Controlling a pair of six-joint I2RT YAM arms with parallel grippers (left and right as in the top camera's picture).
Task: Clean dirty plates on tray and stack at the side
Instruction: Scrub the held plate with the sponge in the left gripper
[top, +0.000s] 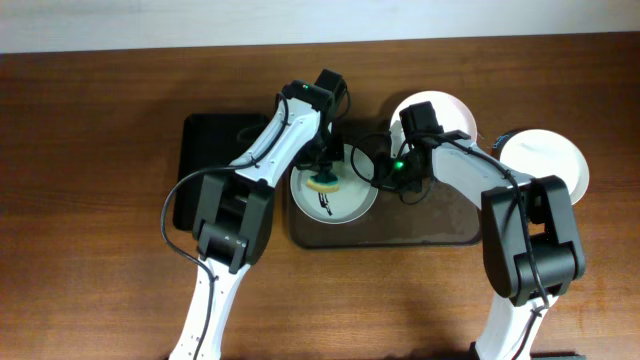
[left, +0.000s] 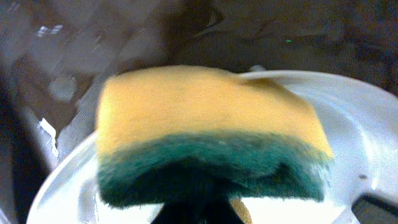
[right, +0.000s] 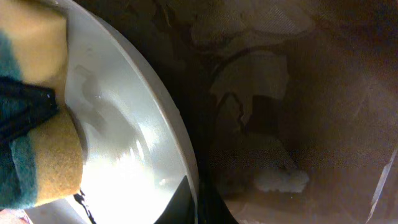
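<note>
A white plate (top: 350, 203) with a black streak lies on the left part of the brown-grey tray (top: 440, 228). My left gripper (top: 324, 170) is shut on a yellow-and-green sponge (top: 322, 184) and presses it onto this plate. In the left wrist view the sponge (left: 205, 124) fills the frame over the plate (left: 354, 124). My right gripper (top: 380, 172) is shut on the plate's right rim (right: 124, 143); its fingers (right: 193, 202) straddle the rim. A second plate (top: 455, 108) sits at the tray's back right, half hidden by the right arm. A third, plain white plate (top: 548, 160) lies on the table to the right.
A narrower black tray (top: 210, 140) lies left of the brown-grey one, under the left arm. The wooden table (top: 90, 200) surrounds both. Wet patches and foam (right: 280, 180) mark the tray floor right of the held plate.
</note>
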